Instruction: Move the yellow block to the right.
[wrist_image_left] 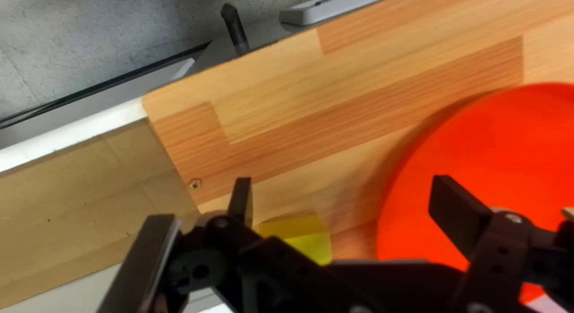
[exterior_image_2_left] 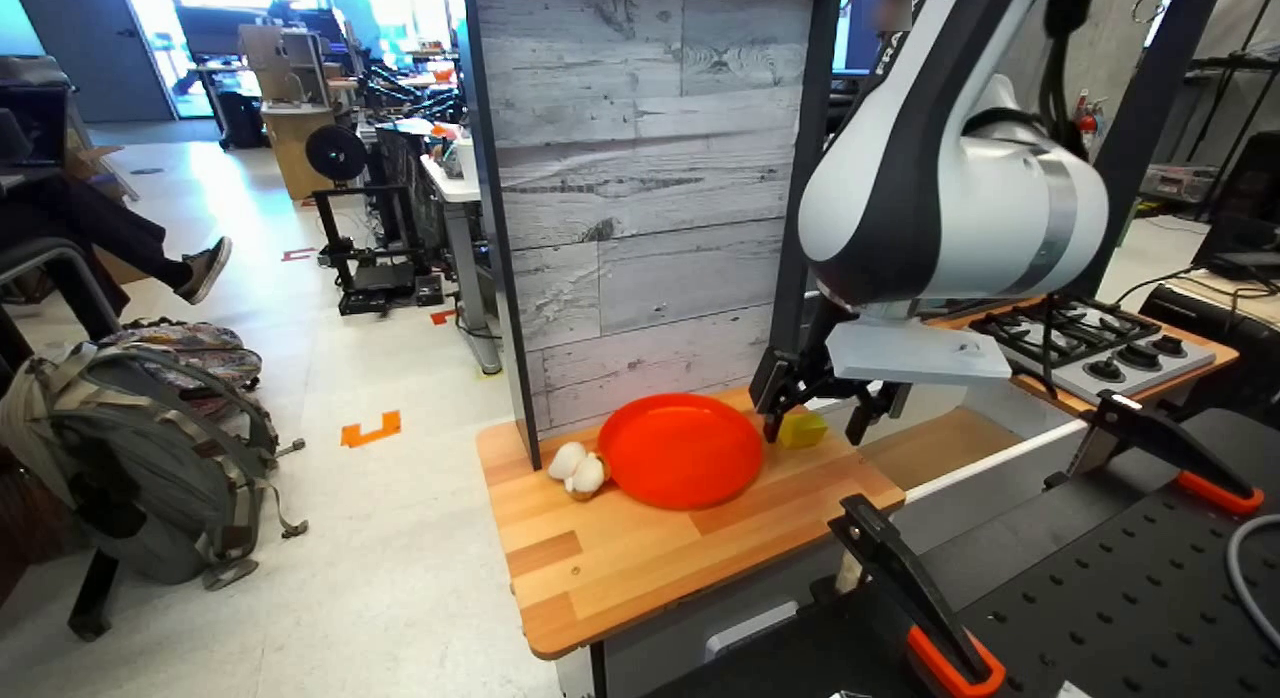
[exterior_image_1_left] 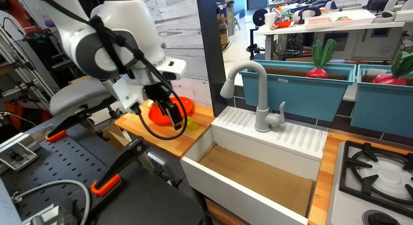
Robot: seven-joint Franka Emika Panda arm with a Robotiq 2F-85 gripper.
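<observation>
Plate (exterior_image_2_left: 680,453), block (exterior_image_2_left: 803,430) on countertop (exterior_image_2_left: 640,563); block just right of plate, apart. Sink (exterior_image_1_left: 226,192) right of countertop, gas cooktop (exterior_image_1_left: 347,202) right of sink. Faucet (exterior_image_1_left: 262,96) at sink's far edge; 2 planters (exterior_image_1_left: 284,94) behind, 1 radish (exterior_image_1_left: 317,73) in each.

In the wrist view, my pincer (wrist_image_left: 341,187) hides part of the block (wrist_image_left: 301,232) and the right edge crops the plate (wrist_image_left: 504,149); both exterior views cut off my arm (exterior_image_2_left: 1000,213) at top.

Lab kitchen
Sink (exterior_image_2_left: 985,465) at the right edge of the tabletop (exterior_image_2_left: 650,553), 3D printer (exterior_image_2_left: 383,278) beyond its far left corner, in an exterior view.
</observation>
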